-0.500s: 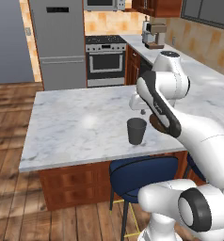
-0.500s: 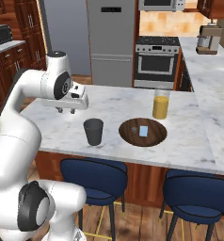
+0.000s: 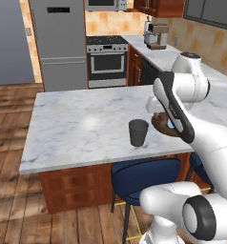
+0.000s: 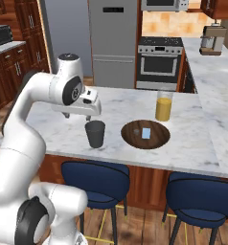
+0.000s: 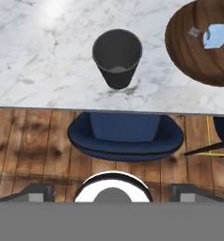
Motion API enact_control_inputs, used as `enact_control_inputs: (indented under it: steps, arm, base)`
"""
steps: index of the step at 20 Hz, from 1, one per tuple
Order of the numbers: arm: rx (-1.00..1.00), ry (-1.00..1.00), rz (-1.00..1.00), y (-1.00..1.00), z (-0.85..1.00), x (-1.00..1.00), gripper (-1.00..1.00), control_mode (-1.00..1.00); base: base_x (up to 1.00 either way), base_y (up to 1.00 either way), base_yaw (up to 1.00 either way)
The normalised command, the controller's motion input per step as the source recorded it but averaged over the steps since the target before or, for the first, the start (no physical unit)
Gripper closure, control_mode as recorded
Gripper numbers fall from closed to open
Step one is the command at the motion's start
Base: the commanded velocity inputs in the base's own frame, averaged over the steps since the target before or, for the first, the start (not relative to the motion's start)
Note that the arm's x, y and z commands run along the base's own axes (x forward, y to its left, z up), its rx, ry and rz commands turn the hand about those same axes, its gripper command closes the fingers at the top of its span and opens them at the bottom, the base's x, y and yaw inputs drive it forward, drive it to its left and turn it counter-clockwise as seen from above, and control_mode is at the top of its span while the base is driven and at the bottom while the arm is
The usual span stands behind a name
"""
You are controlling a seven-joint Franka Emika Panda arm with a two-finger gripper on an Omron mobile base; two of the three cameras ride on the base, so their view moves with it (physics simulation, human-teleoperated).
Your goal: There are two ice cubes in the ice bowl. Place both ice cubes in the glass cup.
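Observation:
The dark grey glass cup (image 4: 95,133) (image 3: 138,132) (image 5: 117,57) stands upright near the counter's front edge. To its right lies the wide brown ice bowl (image 4: 156,139) (image 5: 189,56), partly hidden behind my arm in the left base view (image 3: 159,125). One pale blue ice cube (image 4: 145,132) (image 5: 215,36) rests in the bowl, with a small greyish one beside it. I cannot tell what is inside the cup. My gripper (image 4: 76,116) (image 5: 111,191) hovers above the counter just left of and above the cup, open, with nothing between its fingers.
A tall glass of orange liquid (image 4: 164,106) stands just behind the bowl. Two blue stools (image 4: 94,182) (image 4: 204,196) sit under the counter's front edge. The marble counter (image 3: 77,128) stretches bare to the left of the cup.
My arm and hand have edged a little to the right, toward the cup. The cup, the bowl and the cubes in it have not moved.

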Motion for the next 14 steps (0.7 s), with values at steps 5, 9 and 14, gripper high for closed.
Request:
enact_control_inputs:
  steps: [5,9,14]
  arm:
    - [0.00,0.00,-0.03,-0.75,0.00,-0.19,-1.00,-1.00]
    - [0.00,0.00,0.00,-0.76,0.00,-0.16,-1.00,-1.00]
    - [0.00,0.00,0.00,-0.55,0.00,-0.03,-1.00,-1.00]
  base:
    - [0.00,0.00,0.00]
    - [0.00,0.00,0.00]
    - [0.00,0.00,0.00]
